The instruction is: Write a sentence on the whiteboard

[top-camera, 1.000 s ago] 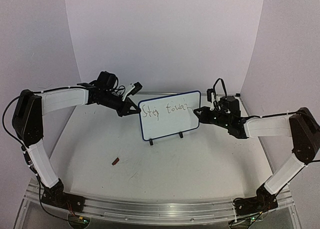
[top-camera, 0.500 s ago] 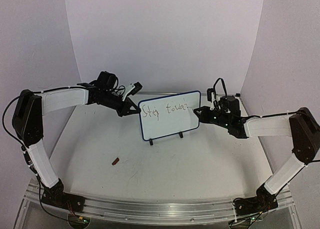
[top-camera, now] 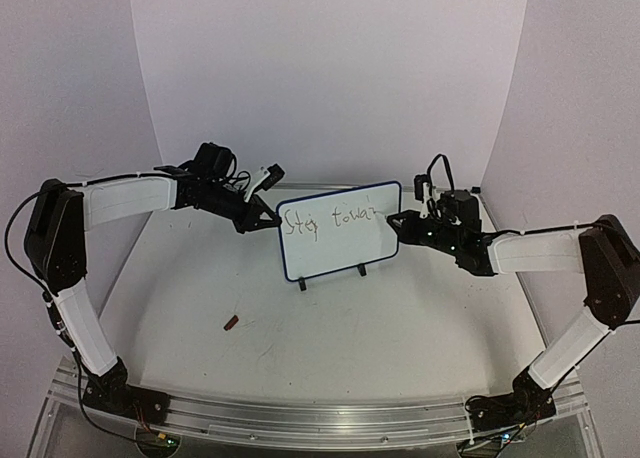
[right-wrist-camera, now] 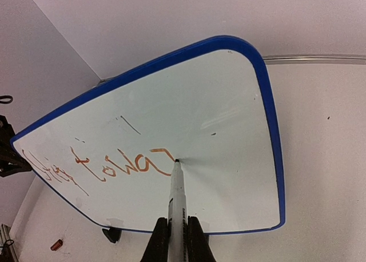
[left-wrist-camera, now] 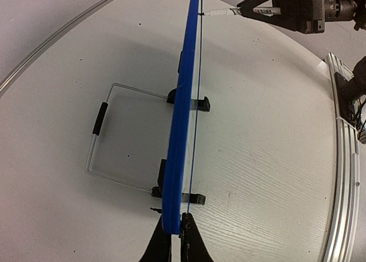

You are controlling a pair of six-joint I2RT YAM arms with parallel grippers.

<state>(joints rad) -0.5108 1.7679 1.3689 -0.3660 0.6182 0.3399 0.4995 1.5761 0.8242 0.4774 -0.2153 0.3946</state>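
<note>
now the right gripper (right-wrist-camera: pixel 177 240) presses its marker (right-wrist-camera: pixel 178 196) against the whiteboard (right-wrist-camera: pixel 223 96).

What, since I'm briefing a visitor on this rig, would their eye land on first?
A blue-framed whiteboard stands upright mid-table, its left edge pinched by the left tool. The right tool holds a marker with its tip on the board, at the end of reddish cursive handwriting.
</note>
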